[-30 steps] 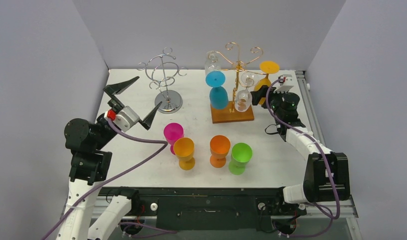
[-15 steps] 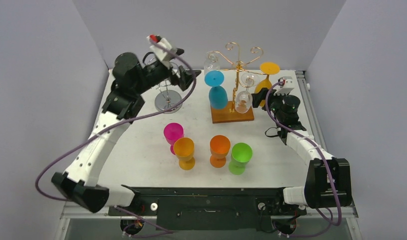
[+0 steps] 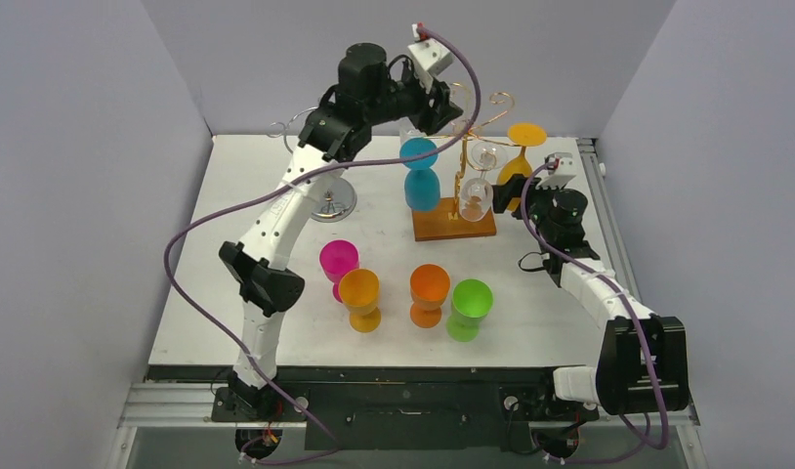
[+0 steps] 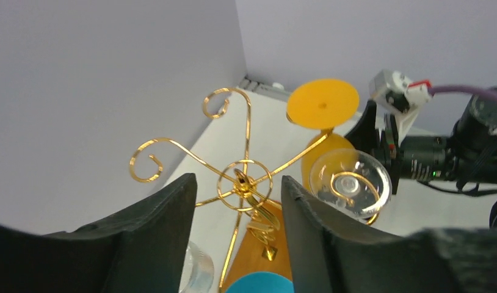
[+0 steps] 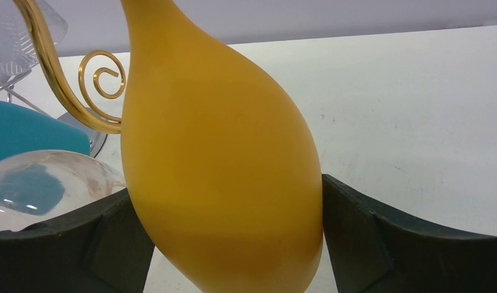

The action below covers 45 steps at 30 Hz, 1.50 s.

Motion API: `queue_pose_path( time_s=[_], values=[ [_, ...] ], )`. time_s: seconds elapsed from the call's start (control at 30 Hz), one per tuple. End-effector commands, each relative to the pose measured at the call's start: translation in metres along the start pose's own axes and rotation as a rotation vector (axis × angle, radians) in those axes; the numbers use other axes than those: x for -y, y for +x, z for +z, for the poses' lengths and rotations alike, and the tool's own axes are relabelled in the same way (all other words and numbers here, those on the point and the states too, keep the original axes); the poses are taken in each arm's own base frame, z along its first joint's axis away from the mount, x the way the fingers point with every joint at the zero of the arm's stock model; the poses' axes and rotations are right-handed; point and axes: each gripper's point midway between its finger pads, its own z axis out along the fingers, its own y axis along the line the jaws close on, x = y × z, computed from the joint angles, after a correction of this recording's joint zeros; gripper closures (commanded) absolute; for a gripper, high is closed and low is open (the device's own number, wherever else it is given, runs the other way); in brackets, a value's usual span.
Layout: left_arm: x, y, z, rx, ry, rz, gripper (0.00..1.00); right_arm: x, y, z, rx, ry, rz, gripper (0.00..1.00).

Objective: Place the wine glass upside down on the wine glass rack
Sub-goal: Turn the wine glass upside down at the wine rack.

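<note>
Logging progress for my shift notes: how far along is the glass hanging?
Done: a blue glass hangs upside down on the gold rack. In hand: the right fingers grip a yellow glass, inverted at the rack. Remaining: pink, amber, orange and green glasses stand on the table.

The left arm point(image 3: 276, 220) has been swung from the left side of the tabletop point(image 3: 569, 322), where its gripper was held high a second ago, up and across to the far middle. Half a second ago it was stretched over the silver rack point(image 3: 333, 202); that rack is now largely hidden behind it. The left gripper point(image 4: 235, 180) has been carried on rightward and is now held above the gold rack point(image 3: 462, 171), whose scrolled hub is seen between the jaws in the left wrist view. The right gripper point(image 3: 532, 186), closed on the yellow wine glass point(image 3: 525, 134), has been shifted only slightly rightward, and the elbow of the right arm point(image 3: 636, 357) has been drawn a little nearer.
</note>
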Motion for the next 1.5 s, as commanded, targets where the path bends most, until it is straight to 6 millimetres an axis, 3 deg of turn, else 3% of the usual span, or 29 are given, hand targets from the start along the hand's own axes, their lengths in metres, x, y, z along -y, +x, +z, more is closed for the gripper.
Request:
queue_pose_path(
  time_s=[0.0, 0.17, 0.37, 0.57, 0.77, 0.97, 1.07, 1.2, 1.33, 1.47],
  values=[
    [0.023, 0.031, 0.015, -0.060, 0.073, -0.010, 0.53, 0.015, 0.047, -0.015, -0.140, 0.070, 0.063, 0.16],
    [0.018, 0.050, 0.031, -0.077, 0.048, -0.082, 0.44, 0.013, 0.043, -0.019, -0.129, 0.074, 0.066, 0.16],
    [0.016, 0.058, 0.046, -0.057, 0.039, -0.130, 0.45, 0.008, 0.045, -0.020, -0.127, 0.064, 0.070, 0.16],
    [0.027, 0.063, 0.058, -0.033, 0.108, -0.176, 0.56, 0.005, 0.048, -0.020, -0.132, 0.058, 0.071, 0.16],
    [0.031, 0.081, 0.065, -0.063, 0.139, -0.175, 0.66, 0.006, 0.047, -0.019, -0.130, 0.063, 0.070, 0.16],
    [0.020, 0.087, 0.067, -0.074, 0.093, -0.175, 0.90, 0.006, 0.043, -0.019, -0.122, 0.067, 0.062, 0.16],
    [0.019, 0.090, 0.070, -0.077, 0.089, -0.180, 0.95, 0.005, 0.043, -0.018, -0.126, 0.062, 0.061, 0.16],
    [0.021, 0.095, 0.072, -0.082, 0.099, -0.200, 0.94, 0.004, 0.043, -0.018, -0.131, 0.054, 0.054, 0.16],
    [0.026, 0.094, 0.074, -0.079, 0.119, -0.217, 0.77, 0.002, 0.039, -0.017, -0.127, 0.046, 0.055, 0.16],
    [0.027, 0.099, 0.079, -0.077, 0.121, -0.222, 0.72, -0.001, 0.037, -0.016, -0.124, 0.030, 0.053, 0.16]
  ],
)
